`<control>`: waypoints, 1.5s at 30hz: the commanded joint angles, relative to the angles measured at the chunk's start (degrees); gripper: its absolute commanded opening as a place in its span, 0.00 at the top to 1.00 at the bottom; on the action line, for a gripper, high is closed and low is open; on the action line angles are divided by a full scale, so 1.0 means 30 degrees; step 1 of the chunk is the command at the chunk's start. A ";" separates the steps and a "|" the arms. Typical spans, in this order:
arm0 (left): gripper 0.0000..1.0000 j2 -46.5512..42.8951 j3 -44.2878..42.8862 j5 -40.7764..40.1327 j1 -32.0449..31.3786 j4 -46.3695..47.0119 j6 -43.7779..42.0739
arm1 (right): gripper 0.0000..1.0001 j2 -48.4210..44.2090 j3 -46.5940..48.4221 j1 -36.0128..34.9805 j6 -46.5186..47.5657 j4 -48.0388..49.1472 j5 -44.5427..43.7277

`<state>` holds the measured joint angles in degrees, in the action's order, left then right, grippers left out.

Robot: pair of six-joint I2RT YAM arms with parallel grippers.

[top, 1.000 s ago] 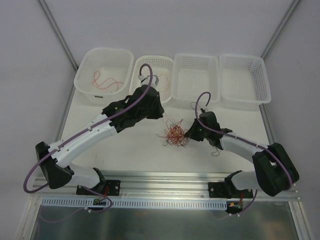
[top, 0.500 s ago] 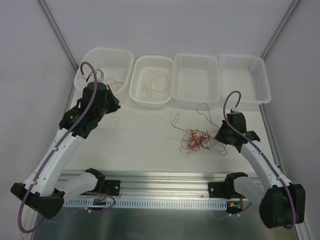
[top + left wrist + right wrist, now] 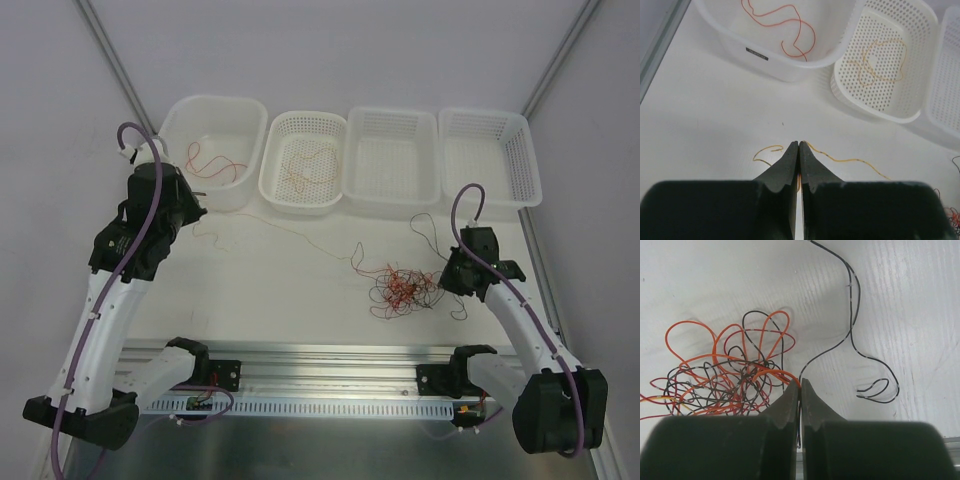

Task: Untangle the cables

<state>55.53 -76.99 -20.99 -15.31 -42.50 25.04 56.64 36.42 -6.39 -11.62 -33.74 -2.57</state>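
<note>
White worktop: left gripper [image 3: 798,144] clamps an orange wire [image 3: 850,161] running to the tangle [image 3: 725,382] near the front edge, which right gripper [image 3: 800,382] pinches. Harder pulling may cinch knots.

Bright even light, soft shadows, sharp focus
</note>
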 commanded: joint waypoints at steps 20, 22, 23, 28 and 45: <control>1.00 0.0328 -0.2373 -0.6509 0.3609 -0.2884 -0.2838 | 0.99 -0.0365 0.2008 0.0314 0.0650 -0.2026 -0.2366; 1.00 0.0474 -0.2315 -0.6712 0.3784 -0.2971 -0.2925 | 0.99 -0.0365 0.2154 0.0431 0.0766 -0.2201 -0.2483; 1.00 0.0446 -0.2315 -0.5988 0.3785 -0.2972 -0.2810 | 0.99 -0.0394 0.2213 0.0461 0.0825 -0.2231 -0.2455; 1.00 0.0124 -0.2548 -0.1213 0.3756 -0.2386 -0.2194 | 0.96 -0.0425 0.2448 0.0432 0.1118 -0.1939 -0.0788; 1.00 0.1470 -0.7294 1.0656 0.3756 0.0102 0.0236 | 0.03 -0.2941 0.2888 -0.0769 0.1968 -0.2142 0.2759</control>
<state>58.30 -96.25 1.91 -4.40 -46.30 22.39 50.33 42.33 -8.14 -6.42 -39.40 3.07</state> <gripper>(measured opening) 0.008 0.946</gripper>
